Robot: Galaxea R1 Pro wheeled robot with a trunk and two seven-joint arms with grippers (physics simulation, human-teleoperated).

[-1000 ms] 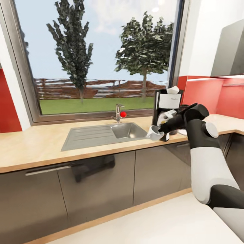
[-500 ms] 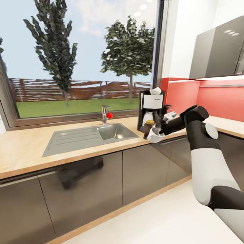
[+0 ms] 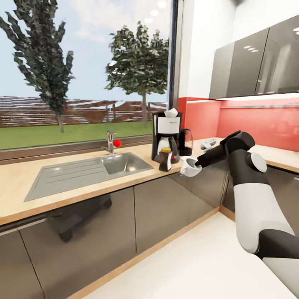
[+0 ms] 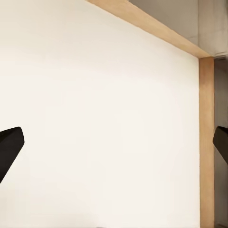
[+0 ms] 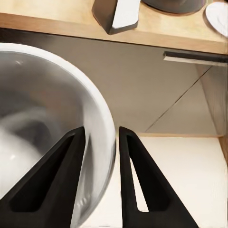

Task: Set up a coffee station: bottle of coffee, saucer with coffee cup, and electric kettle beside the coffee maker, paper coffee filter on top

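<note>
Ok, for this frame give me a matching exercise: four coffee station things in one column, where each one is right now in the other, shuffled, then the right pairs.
Things:
1. coffee cup
2. paper coffee filter
3. bottle of coffee
4. electric kettle

Places:
A. on top of the coffee maker
B. on the countertop, in front of the coffee maker
C. gripped at its rim by the right gripper, off the counter's front edge
D. on the countertop beside the coffee maker, toward the red wall

Pairs: 1-C, 2-A, 3-B, 4-D

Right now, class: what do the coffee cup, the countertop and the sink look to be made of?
The coffee cup: glossy white, ceramic-looking; soft reflections show inside its bowl. The kitchen countertop: pale wood or wood-effect laminate, matte, with faint grain. The sink: grey brushed metal, probably steel, with a dull sheen.
</note>
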